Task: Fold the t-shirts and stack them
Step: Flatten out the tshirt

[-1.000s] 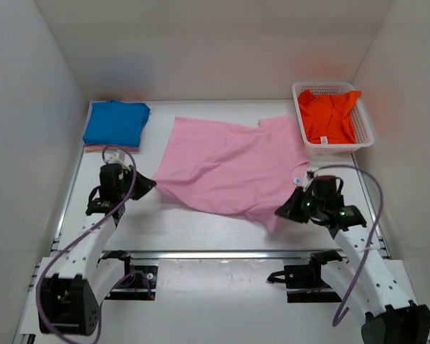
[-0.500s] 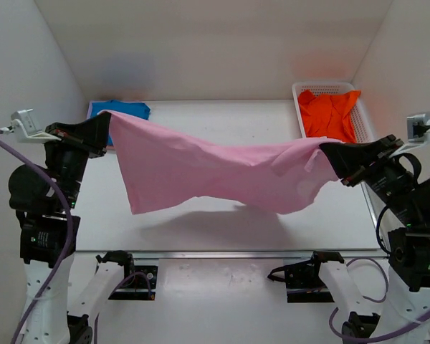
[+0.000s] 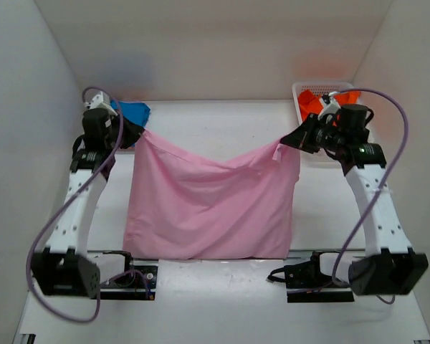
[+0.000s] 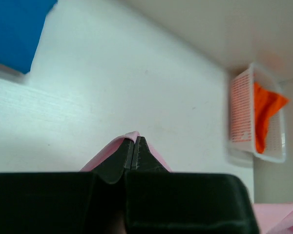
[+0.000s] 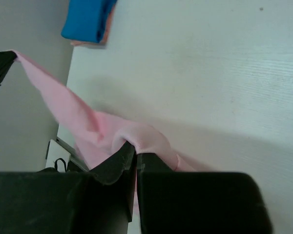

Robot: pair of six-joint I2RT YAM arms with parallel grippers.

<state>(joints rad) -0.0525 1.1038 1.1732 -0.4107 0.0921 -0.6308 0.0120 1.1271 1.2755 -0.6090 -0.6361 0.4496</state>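
Observation:
The light pink t-shirt (image 3: 208, 208) hangs spread between both grippers above the table, its lower edge near the table's front. My left gripper (image 3: 138, 132) is shut on its upper left corner (image 4: 129, 135). My right gripper (image 3: 287, 140) is shut on its upper right corner (image 5: 141, 136). The top edge sags in the middle. The blue t-shirt (image 3: 132, 111) lies folded at the back left, partly hidden by my left arm; it also shows in the left wrist view (image 4: 14, 29) and the right wrist view (image 5: 88, 19). The orange t-shirt (image 3: 312, 104) lies in the basket.
The white lattice basket (image 3: 304, 87) stands at the back right, partly behind my right arm; it shows in the left wrist view (image 4: 241, 112) too. White walls close the table on three sides. A metal rail runs along the front edge (image 3: 215, 254).
Both arms have come down and moved toward the back of the table with the pink t-shirt. It now hangs with its lower edge reaching the front rail.

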